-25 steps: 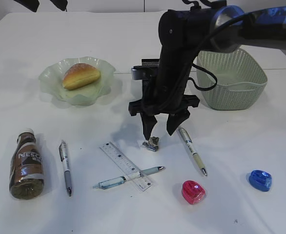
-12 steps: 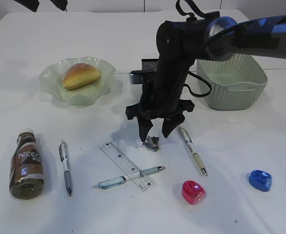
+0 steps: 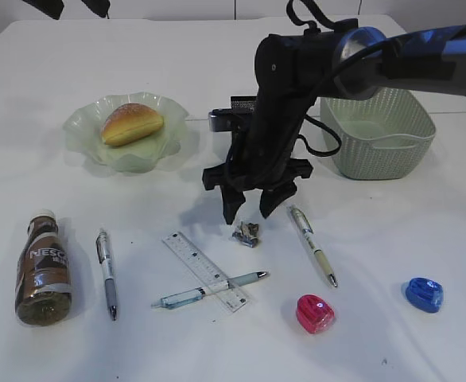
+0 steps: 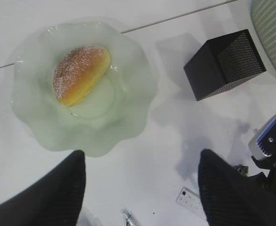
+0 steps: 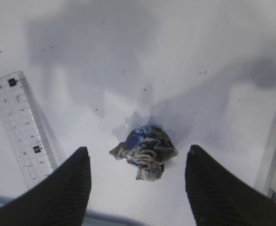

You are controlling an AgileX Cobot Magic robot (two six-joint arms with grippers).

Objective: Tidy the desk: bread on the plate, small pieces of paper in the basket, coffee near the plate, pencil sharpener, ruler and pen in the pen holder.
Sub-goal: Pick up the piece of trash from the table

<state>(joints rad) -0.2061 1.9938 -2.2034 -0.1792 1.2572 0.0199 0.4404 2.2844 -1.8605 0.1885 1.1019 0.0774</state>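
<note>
Exterior view shows the right hand (image 3: 250,208) hanging with jaws spread and empty just above the crumpled paper (image 3: 246,233), which lies on the white counter (image 3: 376,334) at 1 to 2 o'clock of the ruler (image 3: 206,270), with the basket (image 3: 380,135) toward 2 o'clock. Right wrist view has the paper (image 5: 145,151) lying between the two fingers (image 5: 62,193), touching neither. Left wrist view shows the left hand (image 4: 138,183) also spread and empty, above the plate (image 4: 48,127) carrying the bread (image 4: 79,74), the black pen holder (image 4: 225,63) at 3 o'clock of it.

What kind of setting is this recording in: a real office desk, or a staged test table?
Most likely a staged lab tabletop. A plain white table holds a loose mix of props: bread on a plate, a ruler, a basket, with the right gripper above crumpled paper.
</note>
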